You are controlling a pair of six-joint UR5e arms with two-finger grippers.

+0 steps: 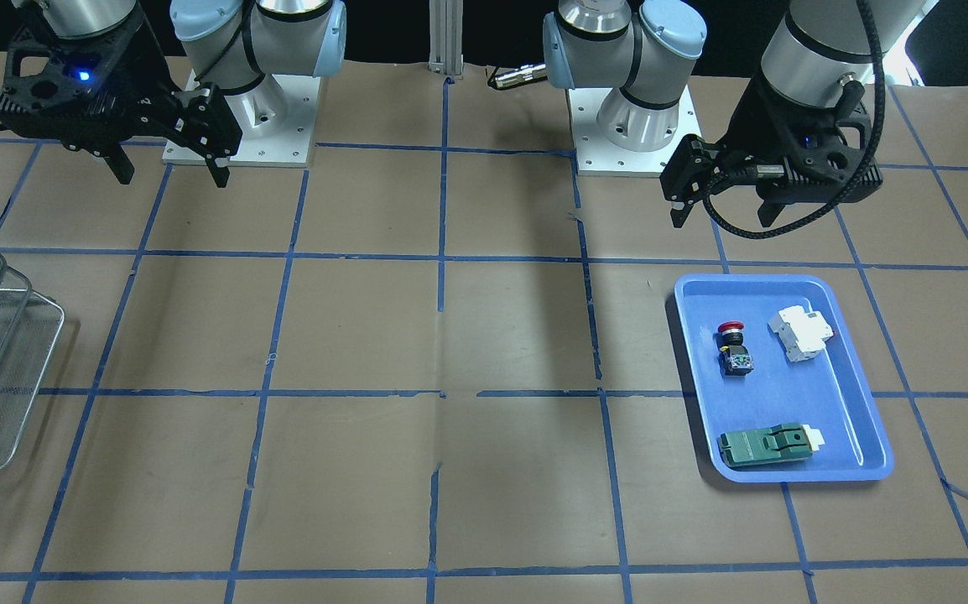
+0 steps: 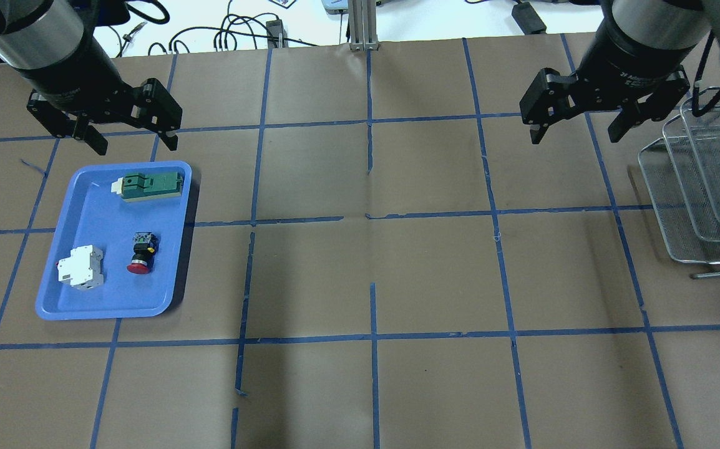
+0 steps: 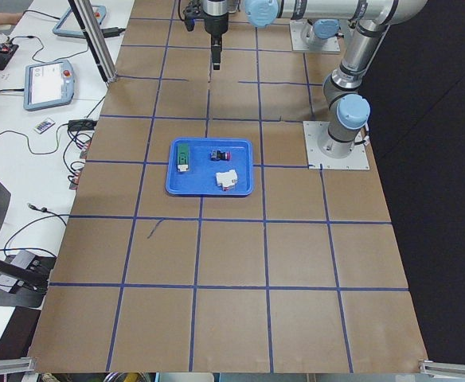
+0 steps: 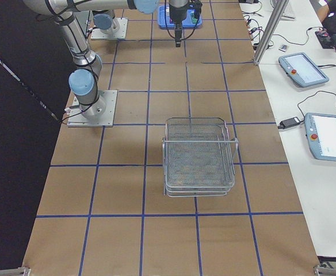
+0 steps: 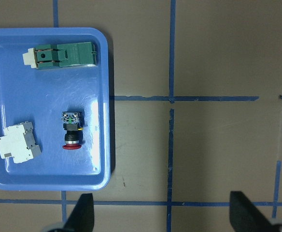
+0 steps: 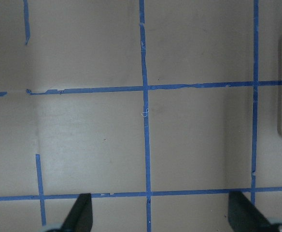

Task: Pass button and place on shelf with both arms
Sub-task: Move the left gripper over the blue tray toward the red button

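The button (image 2: 141, 252) lies on its side in the blue tray (image 2: 105, 310), well beneath the left gripper (image 2: 135, 147), whose jaws stand wide apart, empty; the right gripper (image 2: 576, 138) is likewise spread, holding nothing, near the shelf (image 2: 678, 231); the frame edge cuts the shelf off.

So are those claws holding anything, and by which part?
Nothing is held. The left gripper and right gripper are open and empty; the button lies in the tray.
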